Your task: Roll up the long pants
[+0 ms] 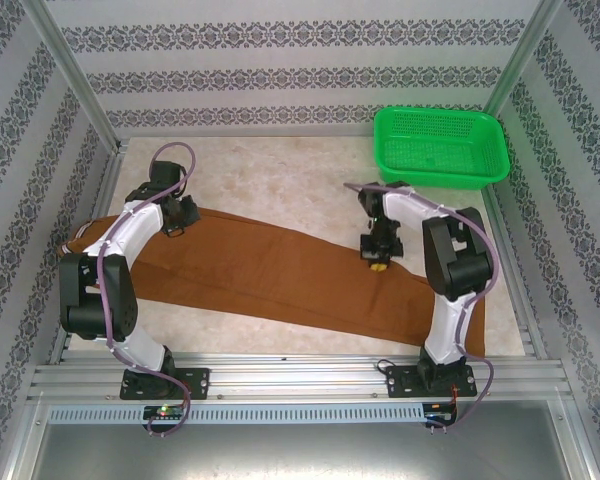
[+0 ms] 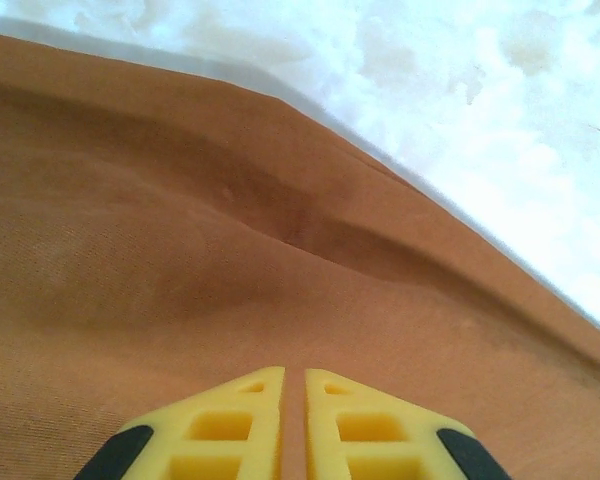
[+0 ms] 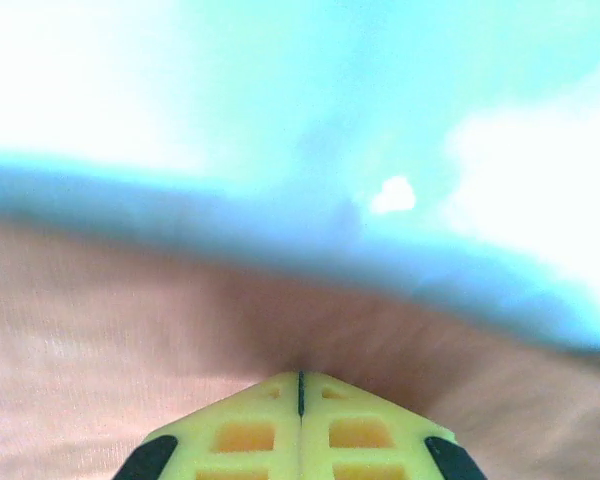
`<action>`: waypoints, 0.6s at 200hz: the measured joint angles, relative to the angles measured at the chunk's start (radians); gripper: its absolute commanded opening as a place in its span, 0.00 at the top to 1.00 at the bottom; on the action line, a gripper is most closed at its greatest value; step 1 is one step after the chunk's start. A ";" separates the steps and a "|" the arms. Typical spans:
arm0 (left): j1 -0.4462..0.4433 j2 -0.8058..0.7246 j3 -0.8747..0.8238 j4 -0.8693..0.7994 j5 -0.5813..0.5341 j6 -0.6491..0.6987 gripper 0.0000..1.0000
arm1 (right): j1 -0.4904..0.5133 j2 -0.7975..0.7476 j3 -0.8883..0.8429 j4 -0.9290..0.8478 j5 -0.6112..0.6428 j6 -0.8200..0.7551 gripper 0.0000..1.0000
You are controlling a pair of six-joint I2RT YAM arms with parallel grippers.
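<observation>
The long pants (image 1: 280, 270), rust-brown, are seen spread flat on the pale bench (image 1: 280, 170), laid on a slant from the left edge down to the near right corner. The green basket (image 1: 440, 150) is set in the far right corner, apart from the cloth. The left tool (image 1: 178, 222) is lowered over the far edge of the pants near their left end. From the left wrist, its yellow fingers (image 2: 235, 420) are seen drawn narrow, with only a thin slit left between them, over brown fabric (image 2: 160, 270) creased by a soft fold just ahead. The bench (image 2: 480, 100) is shown white beyond the hem. No cloth is pinched there. The right tool (image 1: 375, 258) is pressed down on the pants toward their right end. From the right wrist, its fingers (image 3: 245, 430) are seen fully together, with the fabric (image 3: 100, 330) puckered darkly at their tips and the background blurred.
</observation>
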 measured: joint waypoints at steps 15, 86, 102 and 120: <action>0.000 0.006 0.010 0.000 0.011 -0.003 0.85 | -0.042 0.066 0.106 -0.017 0.019 -0.017 1.00; 0.000 0.062 0.084 0.008 0.049 -0.003 0.88 | -0.026 -0.075 0.047 0.030 0.117 -0.030 1.00; -0.001 0.062 0.072 0.029 0.067 -0.004 0.88 | 0.058 -0.212 -0.035 0.056 0.108 -0.016 1.00; -0.007 0.069 0.059 0.037 0.081 -0.004 0.88 | 0.160 -0.261 -0.090 0.085 0.058 0.013 1.00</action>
